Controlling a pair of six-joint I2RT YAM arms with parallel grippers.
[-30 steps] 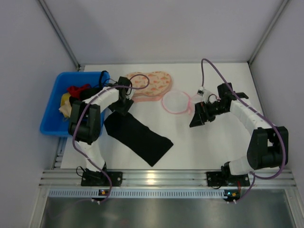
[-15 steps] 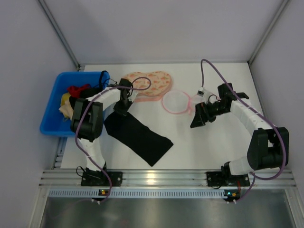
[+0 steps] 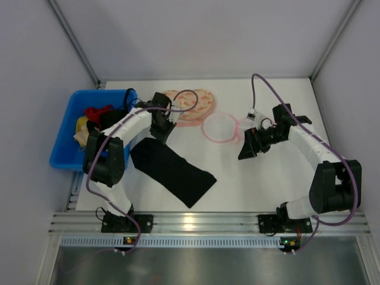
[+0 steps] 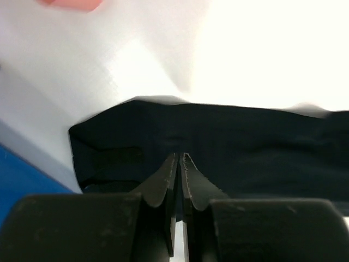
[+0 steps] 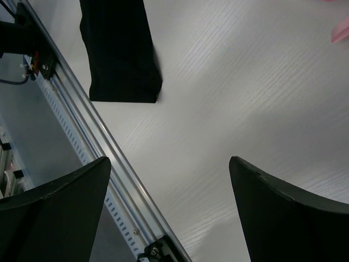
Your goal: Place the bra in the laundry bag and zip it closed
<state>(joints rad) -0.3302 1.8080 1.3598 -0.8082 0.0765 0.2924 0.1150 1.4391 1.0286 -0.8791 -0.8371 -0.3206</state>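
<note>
Black bra (image 3: 175, 172), 1, pinched in the closed left tool (image 4: 180, 157); 1 mesh laundry bag (image 3: 221, 127) near the open, empty right tool (image 5: 170, 164); 1 blue bin (image 3: 62, 159).

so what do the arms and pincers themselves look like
Both the left arm and right arm have white link shells, bulky black joints and a thin purple cable looping along them. The left pincer has matte black wedge fingers with finely serrated edges; the right pincer has broad black fingers too.
</note>
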